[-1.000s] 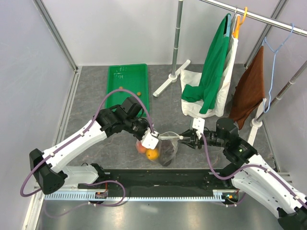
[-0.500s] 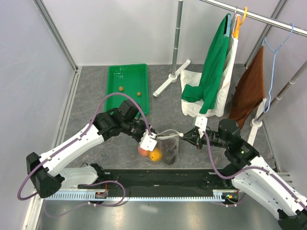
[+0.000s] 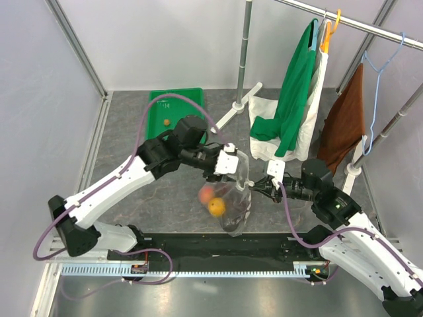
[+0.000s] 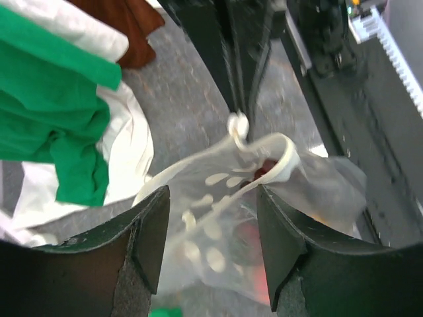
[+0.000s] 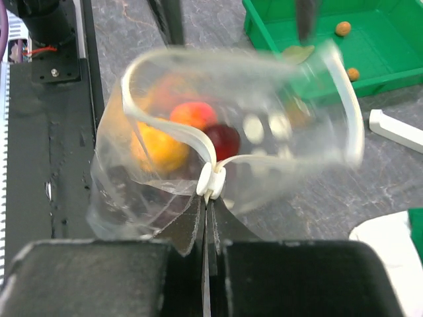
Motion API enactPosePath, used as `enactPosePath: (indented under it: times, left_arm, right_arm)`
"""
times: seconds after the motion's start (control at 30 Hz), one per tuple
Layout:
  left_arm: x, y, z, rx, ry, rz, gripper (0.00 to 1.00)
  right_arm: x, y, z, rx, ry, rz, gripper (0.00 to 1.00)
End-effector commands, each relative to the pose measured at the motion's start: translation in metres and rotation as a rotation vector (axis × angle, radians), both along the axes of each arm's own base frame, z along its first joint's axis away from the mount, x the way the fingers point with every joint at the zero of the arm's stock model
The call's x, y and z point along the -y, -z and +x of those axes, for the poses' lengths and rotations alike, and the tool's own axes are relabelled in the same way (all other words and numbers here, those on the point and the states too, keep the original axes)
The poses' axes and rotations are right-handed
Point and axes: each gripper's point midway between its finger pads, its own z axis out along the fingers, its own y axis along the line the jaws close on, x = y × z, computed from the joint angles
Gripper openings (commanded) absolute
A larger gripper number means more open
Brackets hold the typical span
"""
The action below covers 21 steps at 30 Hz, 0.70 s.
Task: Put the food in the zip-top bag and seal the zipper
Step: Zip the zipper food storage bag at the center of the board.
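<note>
Right claw is clenched on the end of the narrow white zipper strip, fingers pressed together at the small white tab where the strip's two sides meet. From that pinch hangs the clear floppy plastic bag with white dots, low between the two arms. Cannot tell whether its bottom rests on the grey table.

The mouth is not sealed. In the right wrist view the zipper strip spreads into a wide open loop, blurred on its far side.

Food is inside the bag:
- round orange toy fruit, at the left
- red-yellow toy peach, above and beside it
- dark round toy plum, just right of the peach, close behind the pinched tab

From above, the orange and peach show through the plastic. A dark mass beside them is too blurred to name.

Left claw is released, at the upper edge of the bag. In its wrist view the two dark fingers stand wide apart. Dotted plastic and the curved strip lie in the gap beyond them, not clamped.

The flat green rectangular tray sits at the back left of the table, partly hidden by the left arm. It holds a small orange piece. The green and white cloth garment hangs at the back right.
</note>
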Motion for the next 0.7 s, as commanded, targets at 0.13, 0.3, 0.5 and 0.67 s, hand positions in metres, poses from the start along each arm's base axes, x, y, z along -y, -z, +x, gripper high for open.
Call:
enactPosePath:
  times: [0.13,0.3,0.5,0.67]
  left_arm:
    - [0.054,-0.007,-0.016,-0.128,0.049,-0.048,0.62]
    - [0.037,-0.001,-0.009,-0.130,-0.002,-0.039,0.50]
    - [-0.025,0.006,-0.010,-0.089,-0.040,-0.014,0.65]
    - [-0.043,0.000,-0.005,-0.050,-0.075,-0.006,0.66]
  right_arm:
    - [0.003,-0.022,-0.006,0.097,-0.050,-0.014,0.00]
    - [0.008,-0.028,-0.009,0.139,-0.045,-0.019,0.00]
    - [0.015,-0.026,-0.005,0.181,-0.020,-0.054,0.00]
    - [0.017,-0.033,-0.009,0.193,-0.035,-0.062,0.00]
